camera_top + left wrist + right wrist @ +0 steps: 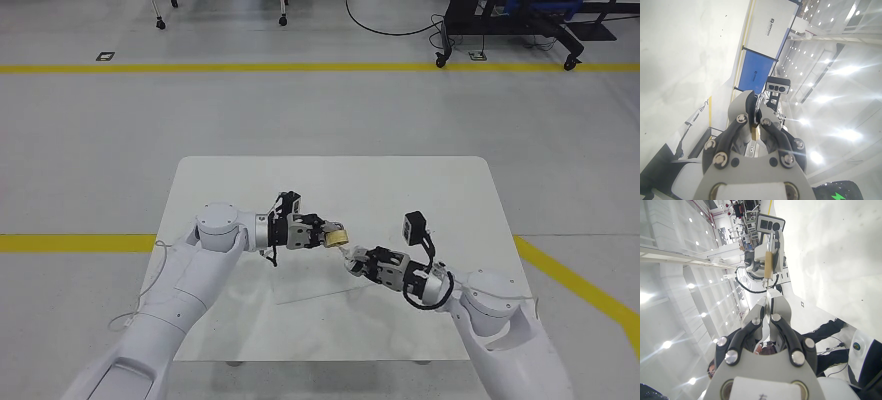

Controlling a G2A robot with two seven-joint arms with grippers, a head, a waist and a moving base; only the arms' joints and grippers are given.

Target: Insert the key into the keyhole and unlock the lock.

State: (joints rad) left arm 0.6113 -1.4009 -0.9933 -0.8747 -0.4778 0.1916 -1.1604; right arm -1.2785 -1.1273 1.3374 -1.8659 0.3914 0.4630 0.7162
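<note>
Above the middle of the white table (430, 190), my left gripper (328, 236) is shut on a brass padlock (339, 237). In the left wrist view the fingers (747, 106) clamp the steel shackle (761, 98), and the brass body (754, 132) sits between them. My right gripper (354, 262) faces it from the right and is shut on the key. In the right wrist view the thin key blade (767, 284) runs from my right gripper (769, 296) to the end face of the padlock (768, 265). Whether the blade is inside the keyhole cannot be told.
Both arms meet over the table's centre, with bare tabletop all around them. The right arm's wrist camera (414, 226) sticks up just right of the grippers. Yellow floor lines (300, 68) and cart wheels (440, 60) lie beyond the far edge.
</note>
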